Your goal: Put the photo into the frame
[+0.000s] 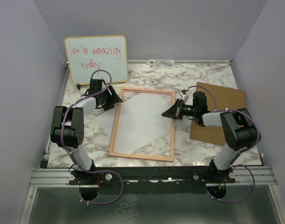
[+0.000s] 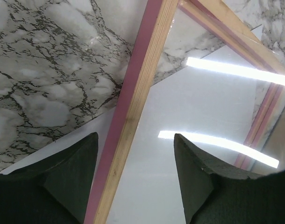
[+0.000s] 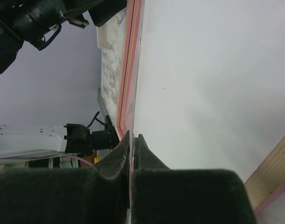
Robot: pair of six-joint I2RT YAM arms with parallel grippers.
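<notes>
The frame (image 1: 113, 135), with a thin pinkish wood border, lies flat mid-table. The photo (image 1: 142, 121) lies under it white side up, well askew. My left gripper (image 1: 115, 99) is open just above the frame's upper left rail. In the left wrist view the rail (image 2: 138, 84) runs between its fingers (image 2: 135, 140), and the white sheet (image 2: 198, 107) shows on both sides of the rail. My right gripper (image 1: 167, 113) is at the frame's right rail. In the right wrist view it (image 3: 132, 137) is shut on the clear cover sheet's thin edge (image 3: 208, 84), beside the pink rail (image 3: 128, 70).
The brown backing board (image 1: 222, 107) lies at the right under my right arm. A whiteboard with red handwriting (image 1: 96, 58) leans on the back wall at left. Grey walls close in the marble table (image 1: 86, 135) on three sides.
</notes>
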